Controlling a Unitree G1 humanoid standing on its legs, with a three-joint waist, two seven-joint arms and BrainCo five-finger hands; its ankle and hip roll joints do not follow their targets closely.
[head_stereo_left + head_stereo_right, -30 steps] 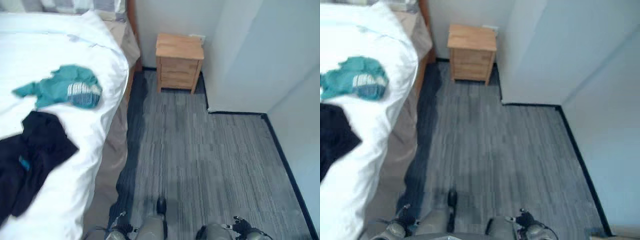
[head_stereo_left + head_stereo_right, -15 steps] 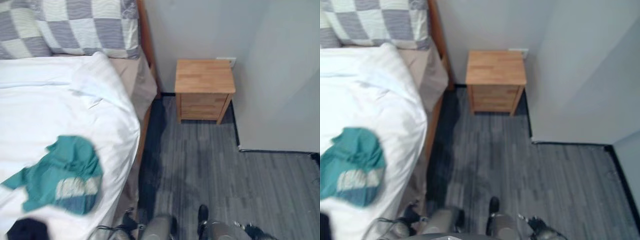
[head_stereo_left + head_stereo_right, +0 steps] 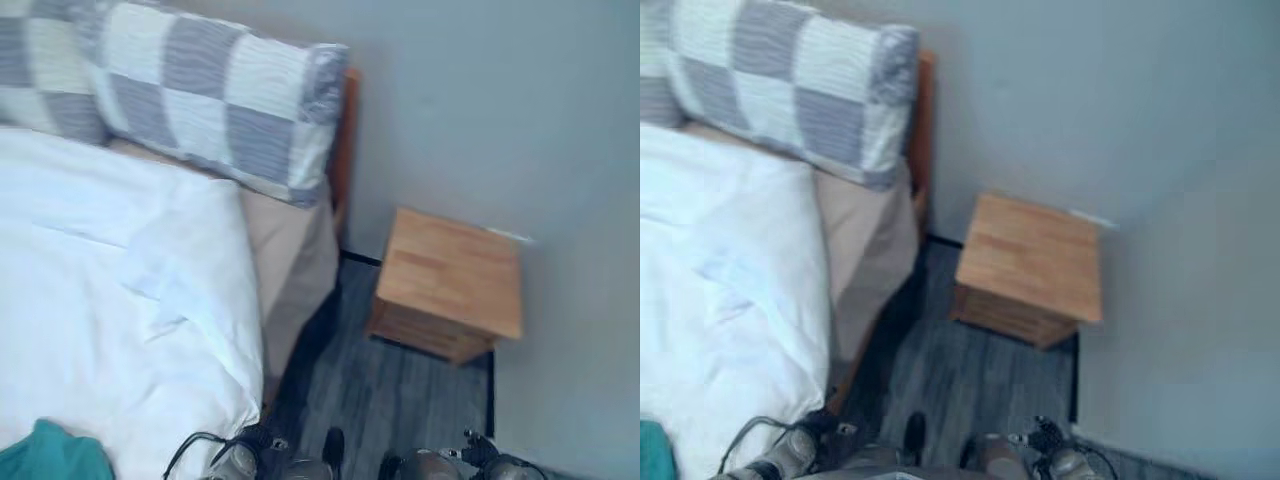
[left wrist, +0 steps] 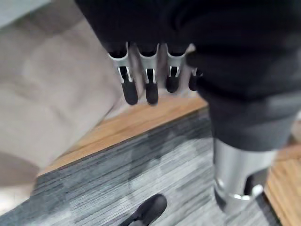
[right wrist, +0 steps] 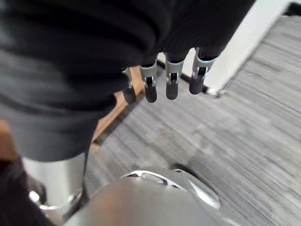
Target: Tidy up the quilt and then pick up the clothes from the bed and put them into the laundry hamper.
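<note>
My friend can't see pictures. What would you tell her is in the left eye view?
A bed with a white quilt and checked pillow stands beside a small wooden nightstand. A bit of teal clothing lies on the quilt's near edge.

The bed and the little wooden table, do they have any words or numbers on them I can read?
No words or numbers can be read anywhere.
Checked pillow: just grey and white squares, no text.
White quilt: plain.
Nightstand: plain wood.
Teal garment: just an edge shows, no print to be seen.
Wall: bare.
</note>
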